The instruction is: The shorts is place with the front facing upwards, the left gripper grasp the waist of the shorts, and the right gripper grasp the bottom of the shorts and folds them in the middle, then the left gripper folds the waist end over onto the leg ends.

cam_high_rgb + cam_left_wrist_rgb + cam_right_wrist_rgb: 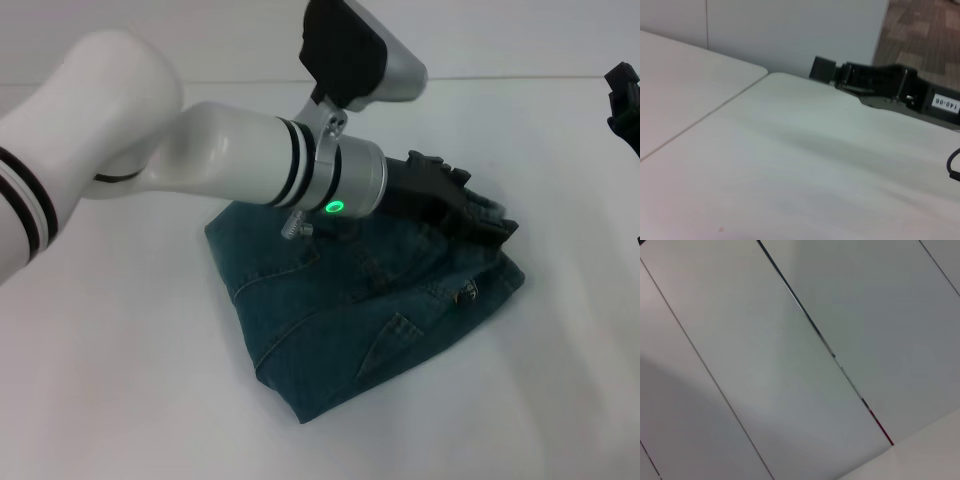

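Note:
The blue denim shorts (pixel 360 310) lie folded into a compact stack in the middle of the white table (pixel 130 380). My left arm reaches across from the left, and its gripper (pixel 487 218) rests at the stack's right end with its black fingers wide open. My right gripper (pixel 625 100) hangs at the far right edge of the head view, raised and well clear of the cloth. It also shows as a black body with a white label in the left wrist view, right gripper (pixel 880 85). The right wrist view holds only wall panels.
The white table (pixel 790 170) has a seam running along its far side, where it meets a second tabletop. A pale wall stands behind it, with brown floor beyond the corner.

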Motion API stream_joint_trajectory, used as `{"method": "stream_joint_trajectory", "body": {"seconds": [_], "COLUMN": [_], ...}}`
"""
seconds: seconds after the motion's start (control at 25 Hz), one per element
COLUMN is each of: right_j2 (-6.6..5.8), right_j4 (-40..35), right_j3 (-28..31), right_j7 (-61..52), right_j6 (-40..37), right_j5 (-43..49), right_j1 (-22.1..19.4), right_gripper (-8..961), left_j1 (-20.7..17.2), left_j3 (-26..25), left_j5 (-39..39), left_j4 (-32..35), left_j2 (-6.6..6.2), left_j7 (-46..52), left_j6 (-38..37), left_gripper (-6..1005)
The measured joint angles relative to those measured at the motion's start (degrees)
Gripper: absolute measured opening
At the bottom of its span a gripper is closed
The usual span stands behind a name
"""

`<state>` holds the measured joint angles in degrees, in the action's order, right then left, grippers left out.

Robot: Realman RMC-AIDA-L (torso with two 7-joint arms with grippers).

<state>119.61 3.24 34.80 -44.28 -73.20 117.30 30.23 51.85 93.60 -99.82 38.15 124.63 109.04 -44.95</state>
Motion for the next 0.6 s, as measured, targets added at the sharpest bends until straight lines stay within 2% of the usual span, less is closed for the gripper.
{"method": "stream_joint_trajectory", "body": {"seconds": [0.16, 0.32, 0.44, 0.6], "right_j2": [0.0, -0.03, -0.53, -2.24], "right_j4": [0.0, 0.0, -0.1, -3.1], "right_j3": [0.1, 0.2, -0.4, -3.5], "right_j7": [0.0, 0.0, -0.9, -10.9], "right_j6": [0.2, 0.7, 0.8, -0.3], "right_j5": [0.0, -0.1, 0.3, 3.1], "right_j1": [0.0, 0.0, 0.0, 0.4], "right_gripper": [42, 51, 58, 66], "left_j1": [-0.1, -1.3, -3.7, -7.4], "left_j3": [0.3, -1.8, -6.8, -17.1], "left_j5": [1.7, 4.0, 8.4, 15.8], "left_j4": [0.0, 0.3, 1.2, 0.6], "left_j2": [0.0, -0.01, -0.01, -0.1], "left_j7": [-0.2, -0.3, -2.6, -8.0], "left_j6": [0.5, -0.1, -3.5, -12.9], "left_gripper": [887, 888, 888, 888]}}
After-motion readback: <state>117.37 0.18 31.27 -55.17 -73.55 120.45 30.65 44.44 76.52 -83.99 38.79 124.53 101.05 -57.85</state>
